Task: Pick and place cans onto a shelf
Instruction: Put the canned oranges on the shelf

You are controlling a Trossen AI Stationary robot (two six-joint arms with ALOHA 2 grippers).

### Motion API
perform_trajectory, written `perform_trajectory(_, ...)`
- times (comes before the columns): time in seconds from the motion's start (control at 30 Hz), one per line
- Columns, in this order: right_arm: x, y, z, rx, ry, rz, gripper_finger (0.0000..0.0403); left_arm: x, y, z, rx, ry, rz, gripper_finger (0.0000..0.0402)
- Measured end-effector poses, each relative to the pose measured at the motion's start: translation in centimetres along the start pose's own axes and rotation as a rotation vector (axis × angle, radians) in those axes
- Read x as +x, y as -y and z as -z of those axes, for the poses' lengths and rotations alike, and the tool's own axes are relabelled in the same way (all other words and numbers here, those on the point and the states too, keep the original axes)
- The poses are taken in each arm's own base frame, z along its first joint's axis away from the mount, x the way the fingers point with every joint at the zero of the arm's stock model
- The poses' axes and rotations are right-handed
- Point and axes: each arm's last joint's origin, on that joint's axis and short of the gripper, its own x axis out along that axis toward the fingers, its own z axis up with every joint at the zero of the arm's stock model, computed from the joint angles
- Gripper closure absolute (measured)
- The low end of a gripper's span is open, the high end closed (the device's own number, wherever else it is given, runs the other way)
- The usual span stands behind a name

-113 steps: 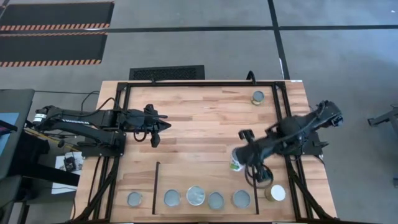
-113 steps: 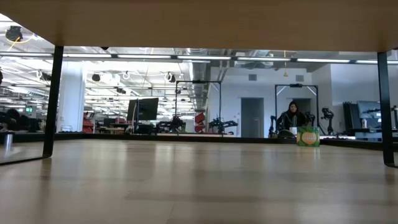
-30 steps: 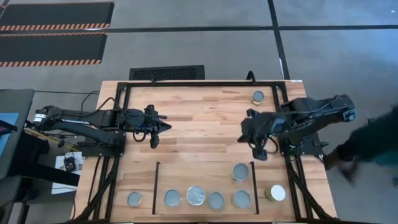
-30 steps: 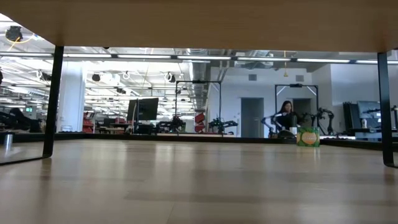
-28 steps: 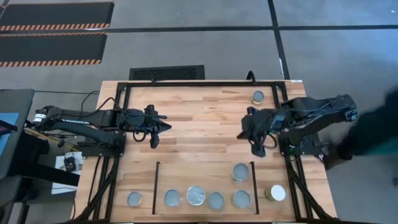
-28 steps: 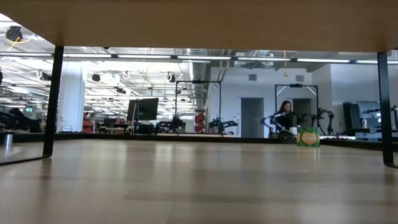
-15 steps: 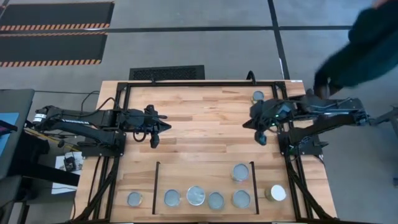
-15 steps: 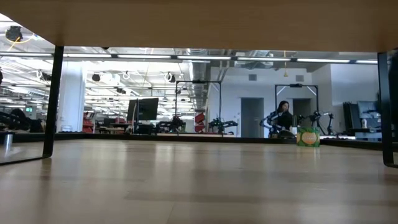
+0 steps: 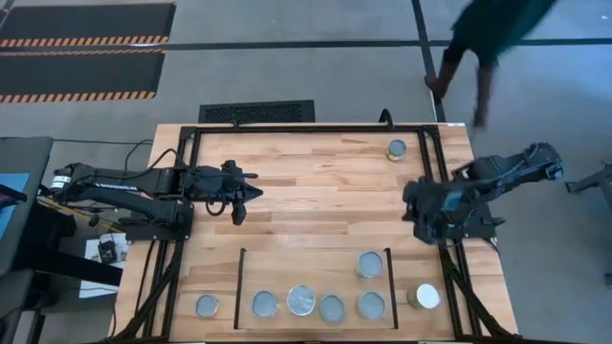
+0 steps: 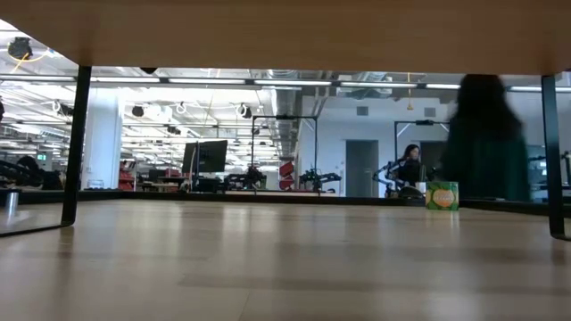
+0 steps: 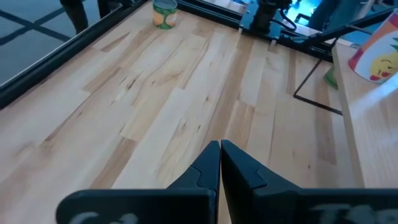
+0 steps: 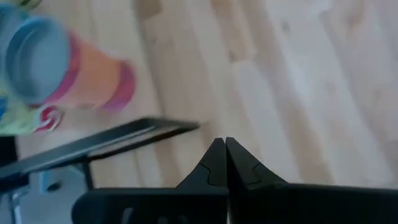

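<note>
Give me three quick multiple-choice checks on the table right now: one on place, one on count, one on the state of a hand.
1. Where is the white-topped can?
A. between the two black bars
B. outside the right bar
C. at the table's far edge

2. How many cans stand between the black bars?
A. three
B. five
C. seven

3. How is the left hand?
A. shut and empty
B. shut on a can
C. wide open

Answers:
1 B: the white-topped can stands beyond the right bar, off the shelf.
2 B: four cans in a row plus one can behind them.
3 A: the left hand has its fingers pressed together with nothing between them, above bare wood.
</note>
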Motion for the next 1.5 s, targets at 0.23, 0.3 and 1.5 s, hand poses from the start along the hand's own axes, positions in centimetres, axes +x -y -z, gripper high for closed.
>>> perform_trajectory(0.23, 0.1, -3.4, 3.7, 0.041, -0.094, 0.002, 0.04, 0.0, -0.3, -0.1, -0.009, 0.0, -0.014, 0.0401)
perform_trajectory(0.3, 0.1, -4.1, 5.0, 0.058, -0.116, 0.032, 0.0399, 0.1, -0.3, 0.0, -0.005, -0.002, -0.015, 0.0401)
perform_trajectory(1.5, 9.8, -14.7, 11.9, 0.213, -0.355, 0.105, 0.0235, 0.1, -0.5, -0.1, 0.011, -0.016, 0.02, 0.0401)
